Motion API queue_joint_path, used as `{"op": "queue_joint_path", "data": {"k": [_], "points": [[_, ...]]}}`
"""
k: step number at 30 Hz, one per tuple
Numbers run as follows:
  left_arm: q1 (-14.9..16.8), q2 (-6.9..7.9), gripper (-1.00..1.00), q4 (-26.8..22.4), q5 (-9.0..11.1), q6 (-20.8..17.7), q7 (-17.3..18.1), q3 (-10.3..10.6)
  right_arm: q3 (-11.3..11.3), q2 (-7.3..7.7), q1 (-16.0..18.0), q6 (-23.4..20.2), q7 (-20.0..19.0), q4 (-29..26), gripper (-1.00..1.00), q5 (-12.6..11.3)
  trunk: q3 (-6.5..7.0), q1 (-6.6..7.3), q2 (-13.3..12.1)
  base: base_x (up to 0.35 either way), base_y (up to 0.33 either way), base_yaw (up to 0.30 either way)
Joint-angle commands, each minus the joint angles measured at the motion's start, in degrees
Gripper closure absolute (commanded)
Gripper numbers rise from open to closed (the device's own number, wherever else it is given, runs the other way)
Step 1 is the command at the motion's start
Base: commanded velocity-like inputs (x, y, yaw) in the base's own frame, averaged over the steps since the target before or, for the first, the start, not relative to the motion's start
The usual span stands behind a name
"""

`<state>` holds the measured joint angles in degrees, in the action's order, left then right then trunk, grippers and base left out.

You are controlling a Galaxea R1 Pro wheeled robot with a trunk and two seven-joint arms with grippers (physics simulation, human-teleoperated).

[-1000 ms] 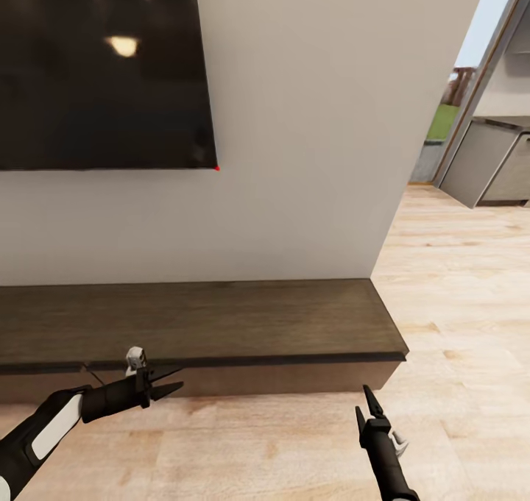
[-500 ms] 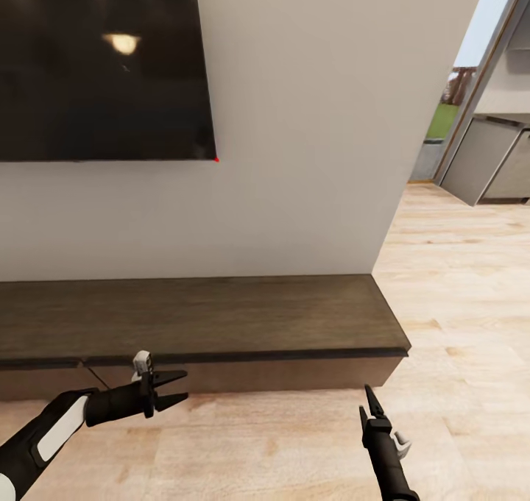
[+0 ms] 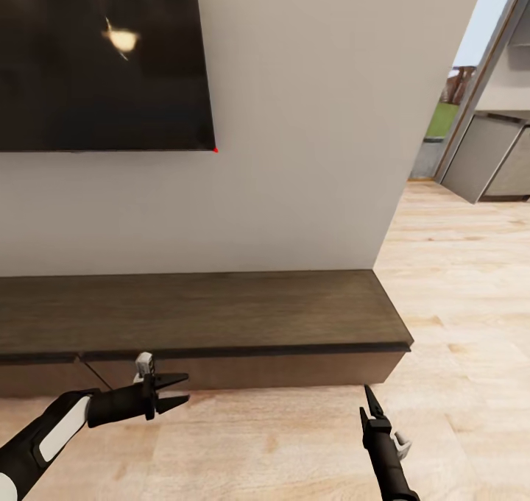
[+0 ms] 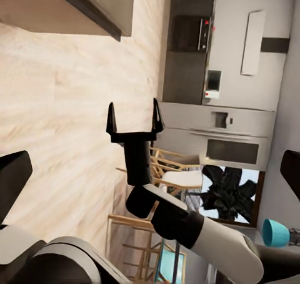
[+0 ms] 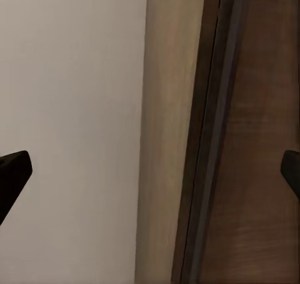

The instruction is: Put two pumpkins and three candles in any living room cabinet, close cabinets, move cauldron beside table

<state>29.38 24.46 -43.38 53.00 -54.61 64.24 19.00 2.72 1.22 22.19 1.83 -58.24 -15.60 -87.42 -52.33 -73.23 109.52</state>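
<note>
Both tools are empty. Left tool (image 3: 175, 390) has its fingers spread apart and hangs just in front of the cabinet (image 3: 199, 313). Right tool (image 3: 369, 407) is also open, low over the wooden floor (image 3: 456, 302). That long dark cabinet sits closed under the black TV (image 3: 103, 59). Its drawer fronts look hard, smooth and flat, so I think the best place to grab is the thin gap under the top edge.

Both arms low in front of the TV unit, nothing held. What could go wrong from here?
1. The left gripper, open, sits right at the cabinet front; moving forward could jam a fingertip against it.
2. The right gripper points at the unit's end corner and may clip it.
3. Both grippers are empty, so opening a drawer now stores nothing.
</note>
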Motion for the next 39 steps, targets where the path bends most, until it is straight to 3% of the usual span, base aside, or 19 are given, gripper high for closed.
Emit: {"op": "queue_joint_path", "data": {"k": [1, 4, 13, 19, 39], "points": [[0.1, 0.06, -1.0, 0.0, 0.3, -0.3, -0.7, 0.3, 0.1, 0.0, 0.0, 0.2, -0.1, 0.0, -1.0, 0.1, -0.23, -0.22, 0.4, 0.0, 0.0, 0.0], [0.1, 0.01, -1.0, -0.1, 0.4, -0.3, -4.5, 0.2, 0.1, -0.01, 0.0, 0.3, -0.1, 0.0, -1.0, 0.2, -0.77, -0.88, 1.6, 0.0, 0.0, 0.0], [0.1, -0.2, -1.0, -0.1, 0.2, -0.3, -7.9, 0.2, 0.1, 0.01, 0.0, 0.4, 0.0, 0.1, -1.0, 0.3, -2.38, -2.85, 5.2, 0.0, 0.0, 0.0], [0.1, -0.22, -1.0, -0.1, 0.3, -0.3, -12.3, 0.1, 0.1, 0.01, 0.0, 0.4, 0.1, 0.1, -1.0, 0.3, -3.46, -4.17, 7.7, 0.0, 0.0, 0.0], [0.1, -1.43, -1.0, -0.1, 0.0, -0.3, -13.2, 0.1, -0.2, 0.01, 0.0, 0.4, 0.1, 0.1, -1.0, 0.4, -6.87, -8.34, 15.3, 0.0, 0.0, 0.0]]}}
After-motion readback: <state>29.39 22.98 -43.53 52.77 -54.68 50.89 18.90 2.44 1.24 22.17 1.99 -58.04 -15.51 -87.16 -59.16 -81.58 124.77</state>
